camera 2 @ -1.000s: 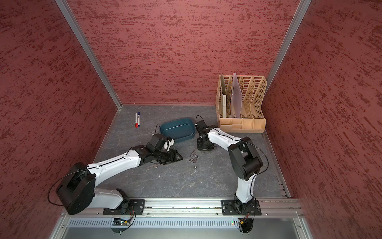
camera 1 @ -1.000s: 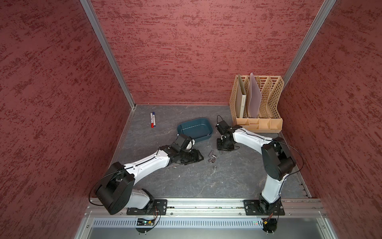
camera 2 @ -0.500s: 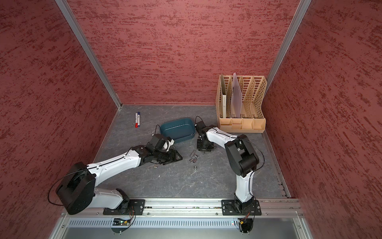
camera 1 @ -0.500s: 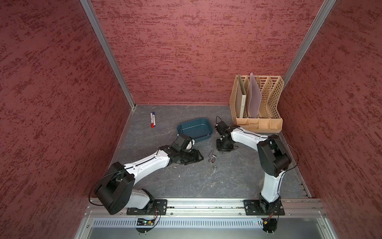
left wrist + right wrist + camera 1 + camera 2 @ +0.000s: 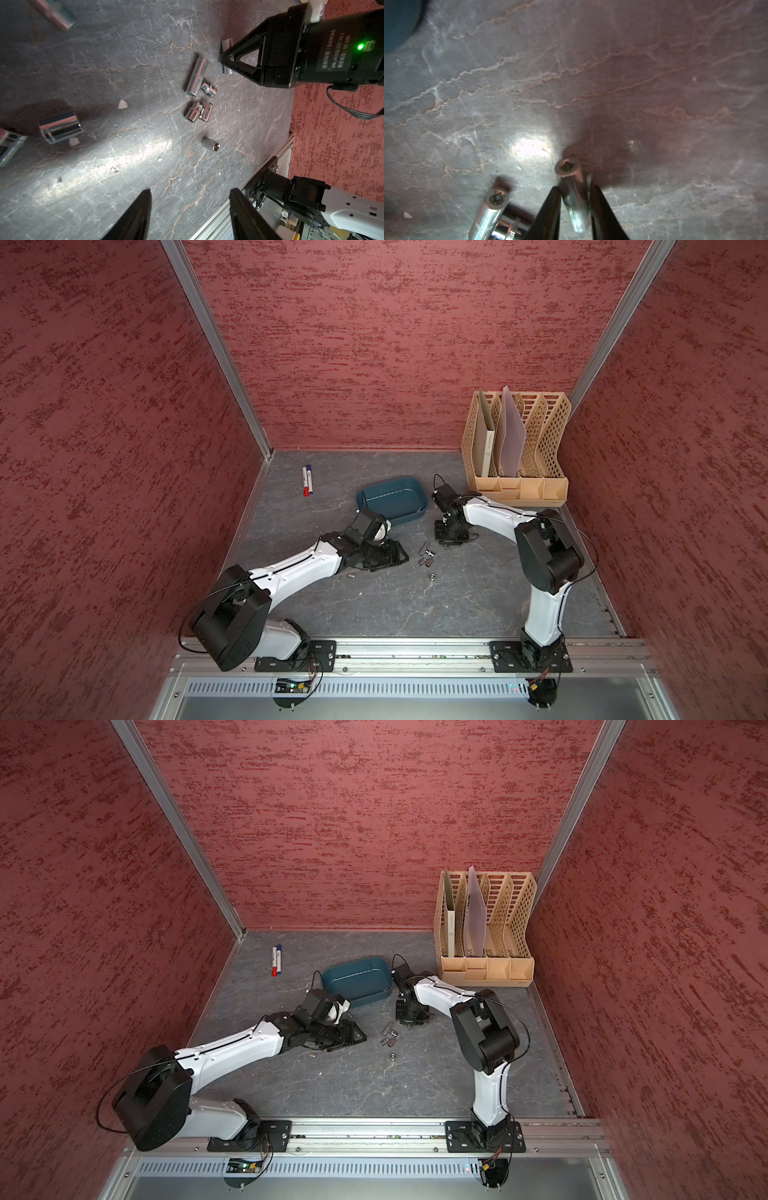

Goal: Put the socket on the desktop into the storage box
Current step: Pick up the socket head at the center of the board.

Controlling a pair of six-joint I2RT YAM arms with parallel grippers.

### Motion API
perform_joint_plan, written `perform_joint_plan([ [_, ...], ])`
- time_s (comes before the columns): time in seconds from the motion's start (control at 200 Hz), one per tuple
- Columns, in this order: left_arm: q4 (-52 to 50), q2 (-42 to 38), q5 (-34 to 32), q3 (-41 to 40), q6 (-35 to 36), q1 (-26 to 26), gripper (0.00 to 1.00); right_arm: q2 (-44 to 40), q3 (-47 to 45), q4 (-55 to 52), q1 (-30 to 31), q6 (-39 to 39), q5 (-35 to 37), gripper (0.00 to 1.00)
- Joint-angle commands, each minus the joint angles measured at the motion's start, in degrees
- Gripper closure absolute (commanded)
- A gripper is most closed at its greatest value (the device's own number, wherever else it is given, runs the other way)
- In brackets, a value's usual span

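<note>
A dark grey, marble-veined tabletop (image 5: 374,605) sits enclosed by red textured walls. Two white-and-black robot arms reach in from the near rail.

The right tool (image 5: 575,187) is closing on a long chrome cylindrical socket (image 5: 574,207), with one black finger on each side. It is low at the tabletop, just beside the shallow dark teal plastic storage box (image 5: 386,497).

The left tool (image 5: 190,192) hangs a little above the tabletop, its jaws moderately apart with nothing between them. Between the two tools, a small cluster of loose chrome sockets (image 5: 424,561) lies on the tabletop. One short chrome socket (image 5: 352,574) lies just beside the left tool.

Two white marker pens (image 5: 306,481), capped red and blue, lie near the far left wall. A tall beige lattice file rack (image 5: 519,489) stands in the far right corner.
</note>
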Motion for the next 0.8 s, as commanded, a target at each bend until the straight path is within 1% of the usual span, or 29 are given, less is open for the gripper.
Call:
perform_joint_plan([
  [0.0,0.96,-1.24,-0.47,-0.78,-0.46,-0.37,0.38,0.68,0.54,0.36,-0.38,-0.38,-0.33,0.74],
  [0.09,1.27,-1.15,-0.34,-0.96,-0.65,-0.31,0.38,0.68,0.22,0.62,-0.37,-0.34,-0.66,0.78],
  [0.366,1.67,-1.21,-0.54,-0.95,-1.01,-0.20,0.38,-0.44,-0.87,0.98,-0.38,-0.47,-0.81,0.81],
  [0.496,0.91,-1.41,-1.91,-0.86,-1.48,-0.02,0.37,-2.29,-1.03,0.74,-0.42,-0.54,-1.00,0.82],
  [0.671,0.13,-2.45,-3.65,-1.31,-2.29,1.27,0.35,-4.83,-0.48,-0.25,-0.28,-0.65,-0.99,0.82],
  [0.796,-0.40,-3.75,-3.80,-1.75,-2.40,3.37,0.35,-6.32,1.27,-1.74,-0.11,-0.80,-0.99,0.82],
])
